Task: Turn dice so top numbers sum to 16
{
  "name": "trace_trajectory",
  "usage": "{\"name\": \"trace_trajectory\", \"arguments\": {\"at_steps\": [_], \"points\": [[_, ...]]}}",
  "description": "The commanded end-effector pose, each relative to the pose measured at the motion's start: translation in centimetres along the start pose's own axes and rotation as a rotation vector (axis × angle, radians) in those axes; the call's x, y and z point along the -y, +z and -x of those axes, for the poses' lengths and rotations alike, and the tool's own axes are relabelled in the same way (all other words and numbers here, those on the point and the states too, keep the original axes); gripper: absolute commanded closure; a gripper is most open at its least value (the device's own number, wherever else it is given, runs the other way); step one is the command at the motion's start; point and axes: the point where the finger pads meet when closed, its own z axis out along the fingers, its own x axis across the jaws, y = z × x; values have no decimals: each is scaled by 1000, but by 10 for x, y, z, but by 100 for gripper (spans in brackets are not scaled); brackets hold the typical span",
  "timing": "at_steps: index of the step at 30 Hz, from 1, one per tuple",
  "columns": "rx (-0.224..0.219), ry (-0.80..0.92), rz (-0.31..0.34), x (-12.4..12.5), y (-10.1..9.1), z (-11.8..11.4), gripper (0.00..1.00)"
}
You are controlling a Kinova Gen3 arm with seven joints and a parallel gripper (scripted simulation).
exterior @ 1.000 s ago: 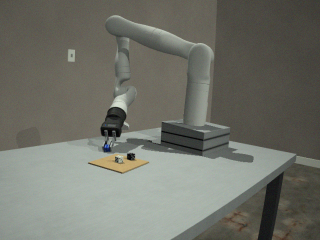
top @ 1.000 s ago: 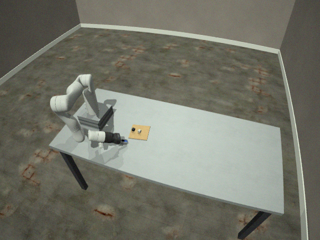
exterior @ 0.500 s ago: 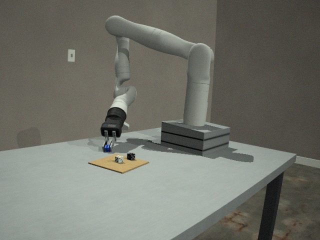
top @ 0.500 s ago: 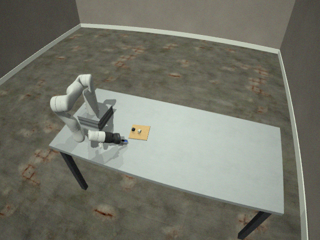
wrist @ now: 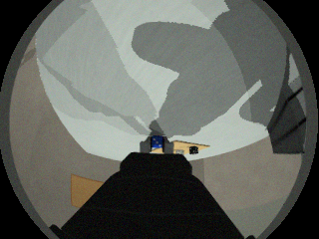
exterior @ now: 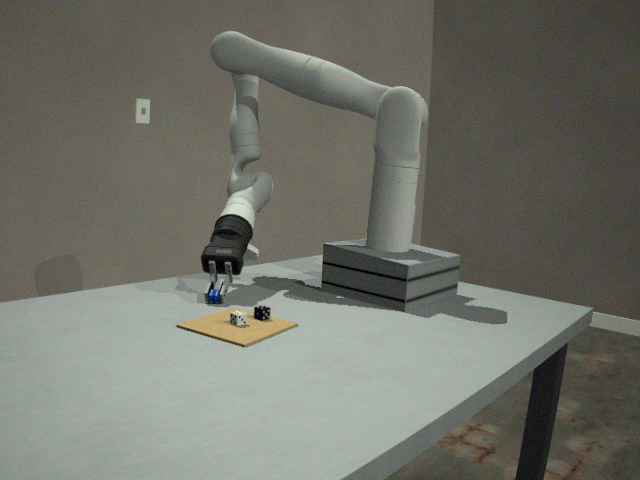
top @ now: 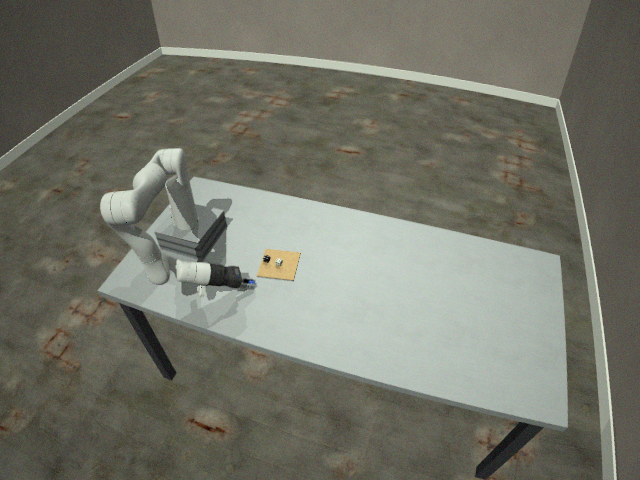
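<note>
My gripper is shut on the blue die, tilted and low over the table beside the mat. The tan mat lies flat. The white die rests near the mat's middle. The black die rests on the mat nearer the robot base. The top numbers are too small to read surely. The gap under the blue die cannot be judged.
The robot's block-shaped base stands on the grey table, at the side of the mat nearer the black die. The front table edge runs beyond the gripper in the top view. Arm shadows fall around the fingers.
</note>
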Motion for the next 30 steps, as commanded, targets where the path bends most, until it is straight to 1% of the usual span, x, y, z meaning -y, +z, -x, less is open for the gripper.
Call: {"name": "trace_trajectory", "arguments": {"at_steps": [1, 6, 7, 9, 10, 14, 15, 17, 18, 20, 21, 30], "points": [[1, -1, 0, -1, 0, 0, 60], [1, -1, 0, -1, 0, 0, 60], [1, -1, 0, -1, 0, 0, 54], [1, -1, 0, -1, 0, 0, 54], [1, -1, 0, -1, 0, 0, 48], [1, -1, 0, -1, 0, 0, 48], [1, -1, 0, -1, 0, 0, 42], [1, -1, 0, -1, 0, 0, 42], [1, -1, 0, -1, 0, 0, 36], [1, -1, 0, -1, 0, 0, 36], [1, -1, 0, -1, 0, 0, 30], [1, -1, 0, -1, 0, 0, 30]]}}
